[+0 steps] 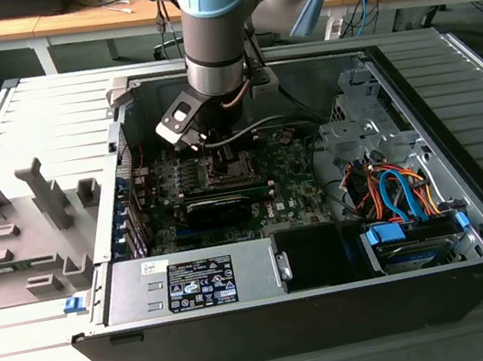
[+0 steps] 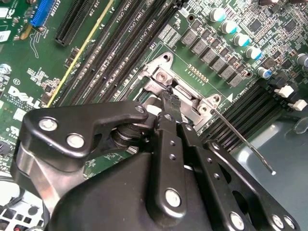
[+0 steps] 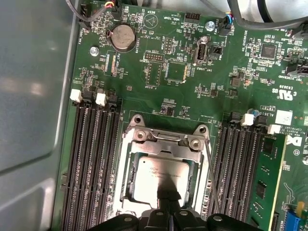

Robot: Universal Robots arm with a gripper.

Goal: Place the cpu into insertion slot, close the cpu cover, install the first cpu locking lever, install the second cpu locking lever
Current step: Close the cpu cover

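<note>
Jaws together as one narrow tip, the gripper [image 3: 168, 196] bears on the CPU [image 3: 154, 175] seated in the insertion slot [image 3: 126, 166]; one locking lever [image 2: 240, 139] stands unlatched.

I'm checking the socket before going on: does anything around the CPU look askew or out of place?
One locking lever angles away from the insertion slot over the memory slots instead of lying along its frame, so it looks unlatched. The CPU sits square.

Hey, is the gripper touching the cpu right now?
Cannot tell. In the first wrist view the gripper has its closed tips over the cpu, but neither contact nor a gap between them shows plainly.
</note>
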